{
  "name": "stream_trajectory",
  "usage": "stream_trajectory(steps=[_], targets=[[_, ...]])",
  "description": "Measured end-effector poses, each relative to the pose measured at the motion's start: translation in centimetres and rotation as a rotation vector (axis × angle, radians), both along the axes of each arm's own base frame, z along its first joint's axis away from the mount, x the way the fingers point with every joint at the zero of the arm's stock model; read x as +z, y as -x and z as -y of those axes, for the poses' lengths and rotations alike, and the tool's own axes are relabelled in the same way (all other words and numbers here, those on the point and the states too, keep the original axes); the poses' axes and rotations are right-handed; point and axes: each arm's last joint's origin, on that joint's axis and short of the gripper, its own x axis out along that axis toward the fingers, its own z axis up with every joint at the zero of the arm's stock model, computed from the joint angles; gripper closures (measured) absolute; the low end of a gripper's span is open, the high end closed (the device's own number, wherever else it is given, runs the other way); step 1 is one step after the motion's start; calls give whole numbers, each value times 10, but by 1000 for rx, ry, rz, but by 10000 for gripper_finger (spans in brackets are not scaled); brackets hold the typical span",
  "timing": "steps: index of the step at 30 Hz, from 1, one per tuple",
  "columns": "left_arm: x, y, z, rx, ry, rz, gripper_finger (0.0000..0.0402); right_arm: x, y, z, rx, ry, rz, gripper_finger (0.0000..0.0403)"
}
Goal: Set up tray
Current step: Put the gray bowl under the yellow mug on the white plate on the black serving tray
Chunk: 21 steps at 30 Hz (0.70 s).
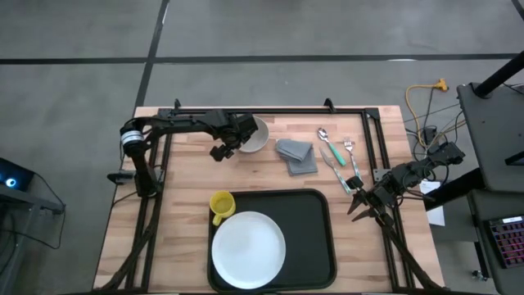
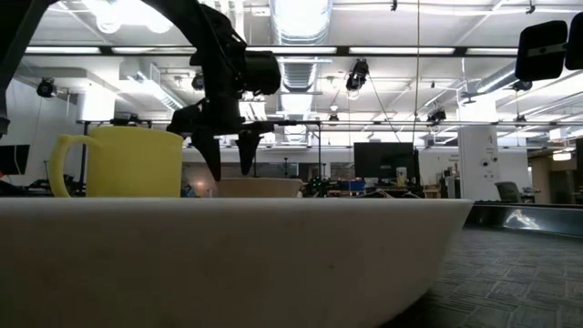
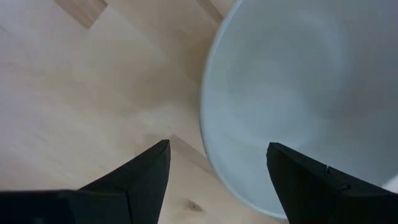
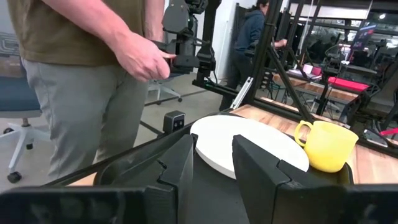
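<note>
One black tray [image 1: 315,238], one white plate [image 1: 248,249], one yellow mug [image 1: 221,205], one white bowl [image 1: 255,138], one grey folded cloth [image 1: 296,155], one spoon [image 1: 327,143], one fork [image 1: 350,153], and two robot arms.

You get even, bright light from the ceiling strip lights [image 2: 301,18] seen in the low view, which glare white and wash out there. From above, the desk [image 1: 188,176] is evenly lit, with only soft, short shadows beside the yellow mug [image 1: 221,205]. In the low view the white plate [image 2: 228,260] right at the lens is a blurred pale band. In the left wrist view, your bowl [image 3: 305,99] looks soft and slightly bluish.
</note>
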Motion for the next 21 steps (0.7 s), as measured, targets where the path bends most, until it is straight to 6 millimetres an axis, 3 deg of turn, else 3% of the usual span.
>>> stream_trajectory(steps=[12, 21], targets=[[-14, 2, -2, 8, -9, 23, 223, 0, 0, 0, 0, 0, 0, 303], [-13, -1, -3, 5, -13, 52, 318, 0, 0, 0, 0, 0, 0, 303]])
